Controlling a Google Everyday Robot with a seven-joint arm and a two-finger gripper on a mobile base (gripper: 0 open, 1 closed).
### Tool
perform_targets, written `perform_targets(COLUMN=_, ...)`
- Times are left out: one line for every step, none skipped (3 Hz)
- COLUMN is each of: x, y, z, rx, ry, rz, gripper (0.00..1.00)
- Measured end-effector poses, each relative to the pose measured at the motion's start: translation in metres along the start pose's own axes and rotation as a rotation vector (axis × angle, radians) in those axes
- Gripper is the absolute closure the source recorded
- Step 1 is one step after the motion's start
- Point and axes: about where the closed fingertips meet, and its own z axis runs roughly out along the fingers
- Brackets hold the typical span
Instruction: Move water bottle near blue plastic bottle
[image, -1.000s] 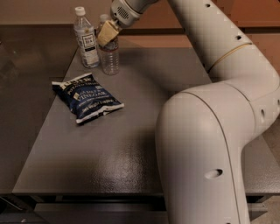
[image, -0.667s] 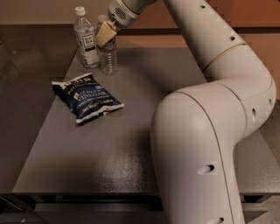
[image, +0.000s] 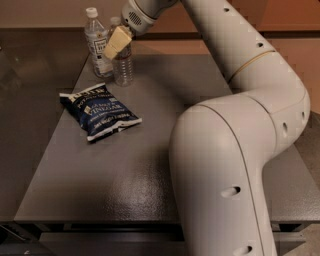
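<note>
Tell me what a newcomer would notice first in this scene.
The bulky white arm fills the right half. Its gripper is at the far left corner of the grey table, in front of the upper part of the water bottle, which stands beside the blue plastic bottle. A dark blue chip bag lies flat nearer the camera.

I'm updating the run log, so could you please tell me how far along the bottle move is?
Looks done: the water bottle stands upright close beside the blue plastic bottle at the far left of the table.
In hand: nothing; the gripper is at the water bottle's upper part.
Left: probably only backing the arm away. The chip bag lies apart, nearer the camera.
</note>
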Motion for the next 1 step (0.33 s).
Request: perform_targets(x=0.0, y=0.0, z=0.0002, rx=0.0, ry=0.0, rz=0.0, gripper=0.0)
